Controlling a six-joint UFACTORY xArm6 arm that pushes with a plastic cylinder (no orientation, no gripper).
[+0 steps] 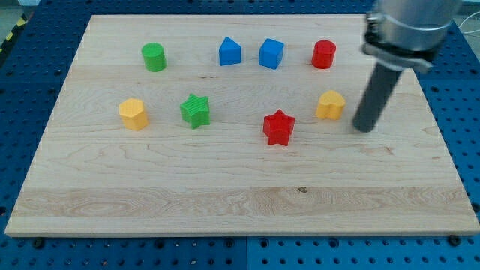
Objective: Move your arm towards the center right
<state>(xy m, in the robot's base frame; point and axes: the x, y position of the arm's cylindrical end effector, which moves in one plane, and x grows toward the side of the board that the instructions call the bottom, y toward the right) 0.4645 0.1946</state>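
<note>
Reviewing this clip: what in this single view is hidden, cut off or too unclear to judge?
- Arm: cut off by the view's top edge; only the rod and its collar show.
- My tip: whether it touches the board cannot be told.
- Gap between my tip and the yellow block to its left: looks apart, depth unclear.

A robotics lab: wooden board (240,195) on a blue perforated table (457,90).
</note>
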